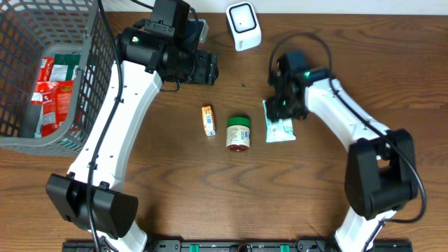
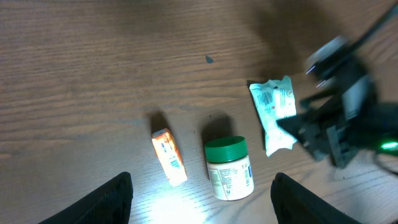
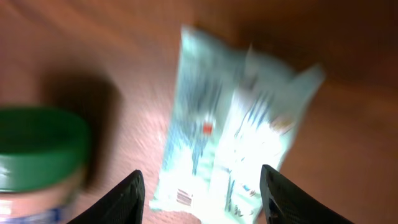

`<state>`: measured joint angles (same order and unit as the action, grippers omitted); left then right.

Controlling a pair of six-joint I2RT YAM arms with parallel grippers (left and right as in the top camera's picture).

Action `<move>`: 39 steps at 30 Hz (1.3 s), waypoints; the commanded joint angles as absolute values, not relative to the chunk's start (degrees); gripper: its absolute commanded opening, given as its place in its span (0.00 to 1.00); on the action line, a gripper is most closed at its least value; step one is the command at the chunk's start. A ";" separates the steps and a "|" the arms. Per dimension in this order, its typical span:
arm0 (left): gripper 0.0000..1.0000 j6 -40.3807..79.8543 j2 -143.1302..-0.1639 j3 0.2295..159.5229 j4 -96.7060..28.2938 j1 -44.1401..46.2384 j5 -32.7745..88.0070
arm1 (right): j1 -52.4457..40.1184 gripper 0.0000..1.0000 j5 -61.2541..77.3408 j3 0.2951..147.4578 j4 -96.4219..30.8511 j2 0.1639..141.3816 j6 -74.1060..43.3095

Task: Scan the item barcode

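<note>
Pincer (image 3: 202,173), right, agape (over pouch (image 3: 239,106))

furniture: brown wood-grain table (image 1: 161,175) fills the overhead view | mark: small dark speck (image 1: 243,85) on it toward 12 o'clock | edge: black rail (image 1: 238,245) with green fittings along 6 o'clock | light: bright glare patch (image 2: 149,200) on the wood at 7 o'clock, left wrist view

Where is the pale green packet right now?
Overhead view: the packet lies right of centre on the table, beside the green-lidded jar, right gripper over its far end.
</note>
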<state>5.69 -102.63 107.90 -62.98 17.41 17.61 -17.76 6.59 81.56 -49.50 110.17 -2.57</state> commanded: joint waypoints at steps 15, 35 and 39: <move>0.71 4.69 -102.24 107.04 -63.20 17.37 16.82 | -16.27 0.45 5.87 73.32 -39.53 109.43 -2.96; 0.75 4.69 -102.24 107.04 -63.44 17.37 16.82 | -14.96 0.78 9.32 77.84 -40.42 105.73 -2.96; 0.75 4.69 -102.24 107.04 -64.05 17.37 16.80 | -14.22 0.78 9.26 79.64 -45.41 105.54 -2.94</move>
<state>5.50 -102.63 107.90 -63.42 17.41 17.61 -15.16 8.78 78.13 -43.66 107.44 -2.76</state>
